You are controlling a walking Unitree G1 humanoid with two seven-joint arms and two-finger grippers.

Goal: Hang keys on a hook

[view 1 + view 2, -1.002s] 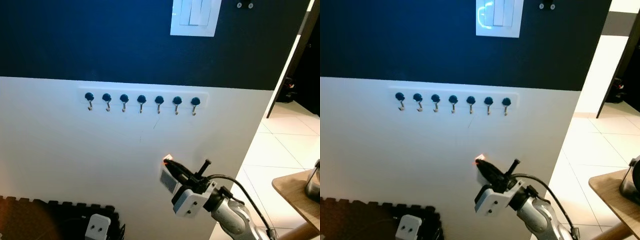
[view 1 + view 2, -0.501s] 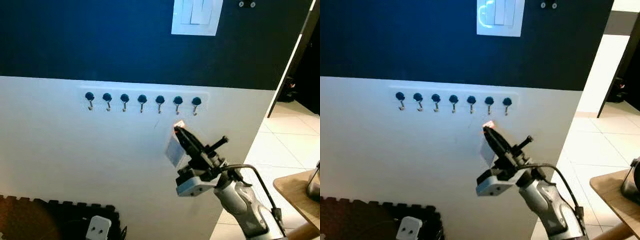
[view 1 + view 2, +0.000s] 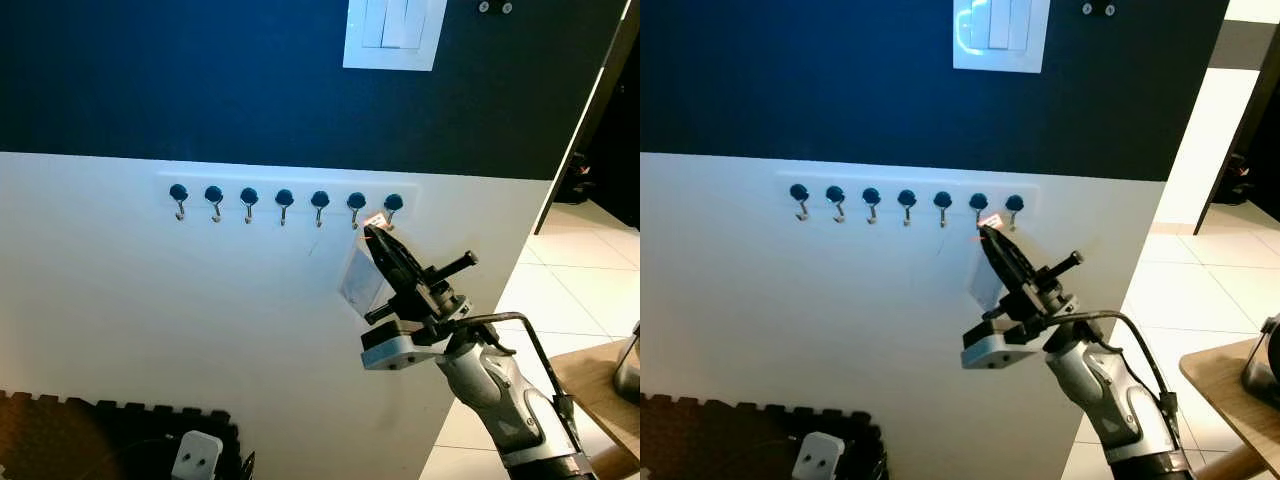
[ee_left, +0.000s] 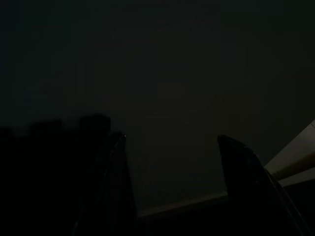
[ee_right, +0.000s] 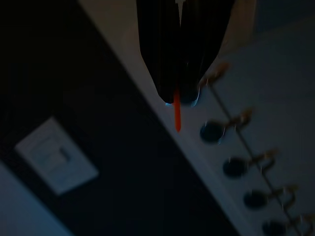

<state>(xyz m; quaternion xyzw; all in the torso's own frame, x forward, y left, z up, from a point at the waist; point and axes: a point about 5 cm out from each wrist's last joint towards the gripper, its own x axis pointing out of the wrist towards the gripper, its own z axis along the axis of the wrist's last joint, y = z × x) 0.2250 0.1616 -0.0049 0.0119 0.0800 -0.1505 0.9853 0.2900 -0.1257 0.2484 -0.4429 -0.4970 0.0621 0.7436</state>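
Right now the keys, a small orange-red tab w/ a pale flat tag hanging under it, sit pinched at the tip of the right pincer, fingers closed tight on the tab. In the right wrist view the orange sliver pokes out from between the black fingers.

That tip is just below and between the last two dark-knobbed metal hooks on the white rail w/ seven hooks, near but, as far as I can tell, not touching. So the step in hand looks like the final approach, nothing hung yet.

Next move prob. needs a small lift and nudge toward the wall so the ring or loop clears a hook tip, then a drop and release. Can't make out the loop itself, too small.

Left pincer hangs idle in the dark, fingers apart. White light switch plate higher up on the dark navy wall.
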